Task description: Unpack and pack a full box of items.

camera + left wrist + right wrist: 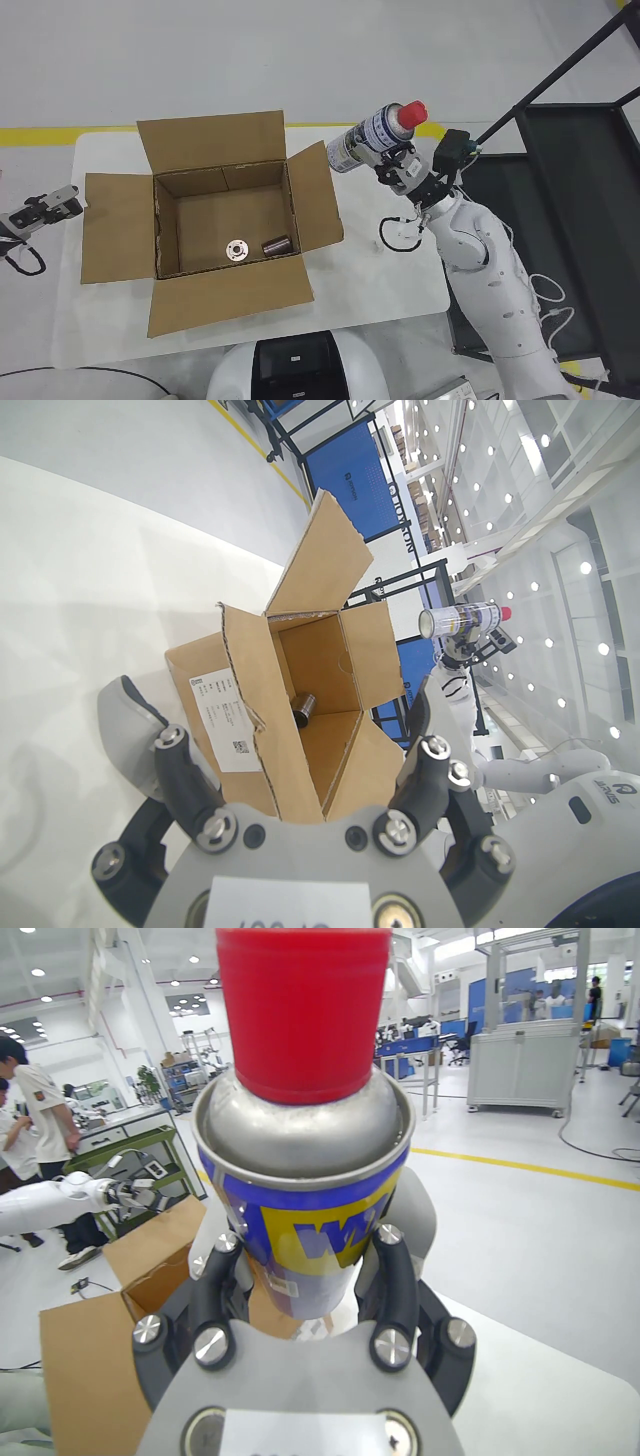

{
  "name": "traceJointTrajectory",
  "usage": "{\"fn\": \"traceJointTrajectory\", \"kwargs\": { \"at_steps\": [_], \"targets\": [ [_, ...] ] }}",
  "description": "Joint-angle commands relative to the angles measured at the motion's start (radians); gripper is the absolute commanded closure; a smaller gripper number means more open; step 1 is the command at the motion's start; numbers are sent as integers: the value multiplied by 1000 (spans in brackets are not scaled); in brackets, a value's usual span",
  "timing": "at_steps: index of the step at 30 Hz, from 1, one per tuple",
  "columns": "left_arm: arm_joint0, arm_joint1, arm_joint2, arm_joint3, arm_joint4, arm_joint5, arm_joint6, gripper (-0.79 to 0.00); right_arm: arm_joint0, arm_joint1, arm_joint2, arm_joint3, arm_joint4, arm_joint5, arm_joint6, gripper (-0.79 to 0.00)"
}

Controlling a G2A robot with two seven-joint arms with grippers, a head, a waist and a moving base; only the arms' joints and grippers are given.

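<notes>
Top view, right claw (392, 160) pinching one can (372, 135), left claw (68, 203) spread (box (215, 140): two parts (237, 250))

The box (210, 140) is brown; the spray can (310, 1213) blue-yellow, red-capped.

White table (370, 285), yellow floor line (60, 135), dark rack (570, 180)

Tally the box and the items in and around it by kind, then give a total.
Cardboard box: 1
Spray can: 1
Silver ring-shaped part, inside the box: 1
Dark cylinder, inside the box: 1
Total: 4
</notes>
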Motion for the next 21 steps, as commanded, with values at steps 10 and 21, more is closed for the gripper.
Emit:
{"fn": "traceJointTrajectory", "kwargs": {
  "at_steps": [10, 21],
  "targets": [
    [0, 0, 0, 0, 0, 0, 0, -785, 112, -42, -292, 103, 114, 60, 120, 0],
    [0, 0, 0, 0, 0, 0, 0, -785, 193, -75, -438, 230, 15, 144, 150, 0]
  ]
}}
